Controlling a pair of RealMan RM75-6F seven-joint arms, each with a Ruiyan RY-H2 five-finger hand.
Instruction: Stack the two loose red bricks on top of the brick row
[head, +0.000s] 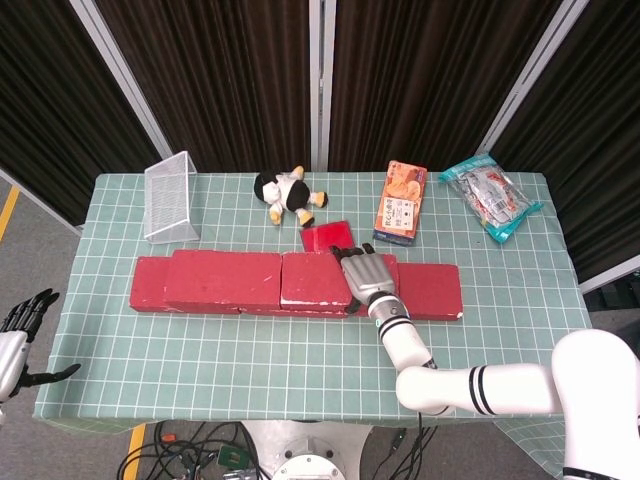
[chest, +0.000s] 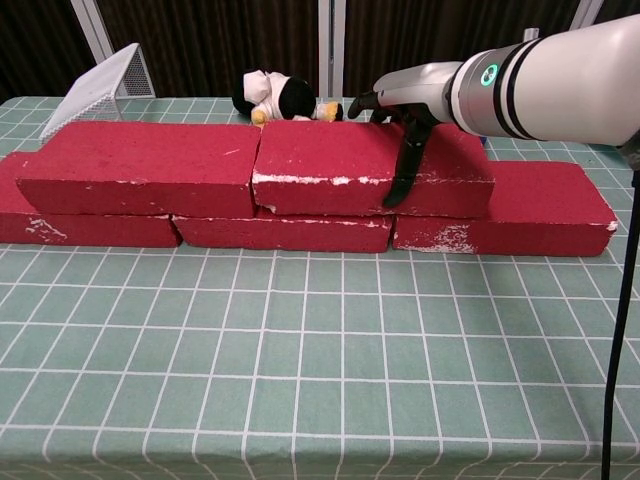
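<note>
Brick (chest: 340, 165) on row, under right-hand fingers (chest: 404, 170)

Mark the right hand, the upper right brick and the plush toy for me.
right hand (head: 366, 277): head view, back of the hand.
upper right brick (chest: 320, 160): chest view, bare top face, left of the fingers.
plush toy (head: 288, 193): head view, its body.
</note>
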